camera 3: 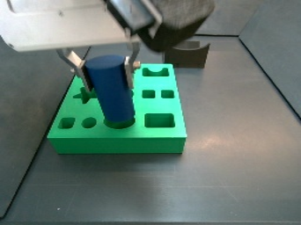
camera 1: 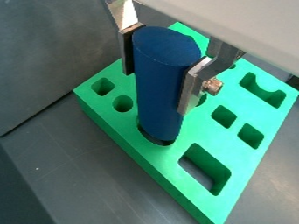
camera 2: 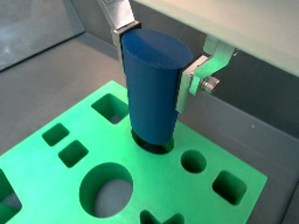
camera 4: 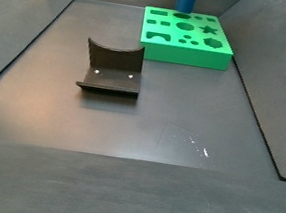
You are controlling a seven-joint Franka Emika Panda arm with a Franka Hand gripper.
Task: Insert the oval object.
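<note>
My gripper (camera 1: pixel 166 63) is clamping the oval object (camera 1: pixel 162 83) over the green block's (camera 1: pixel 228 188) hole, so I'd keep it vertical and push gently.

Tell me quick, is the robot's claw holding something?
Gripper: over the green block, closed on the oval object, whose lower end is just above a hole.

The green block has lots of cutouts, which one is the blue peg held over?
The oval hole along one edge of the green block. The blue peg, between the gripper fingers, is just above it; the other cutouts show empty.
</note>
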